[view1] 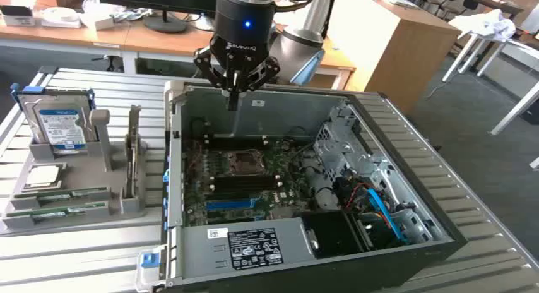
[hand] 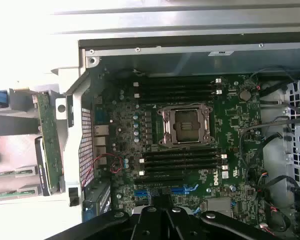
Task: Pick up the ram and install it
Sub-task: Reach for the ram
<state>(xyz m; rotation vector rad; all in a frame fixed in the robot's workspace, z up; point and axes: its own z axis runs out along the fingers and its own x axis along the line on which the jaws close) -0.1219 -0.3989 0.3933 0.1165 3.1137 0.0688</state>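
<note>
Clenched on nothing, the gripper [hand: 162, 207] held its fingers over the open computer case [view1: 286, 113] and its motherboard [hand: 230, 120]. Well apart, the ram [view1: 63, 194] lay in the grey tray [view1: 101, 220] at the exterior view's left. It was probably light, stiff, thin and fragile, best pinched across its long edges, clear of the chips.

In the wrist view the frame edge is cutting across the hand [hand: 161, 201] and a blurred ram [hand: 12, 172]; print on the case label [view1: 255, 249] is showing too small to read.
</note>
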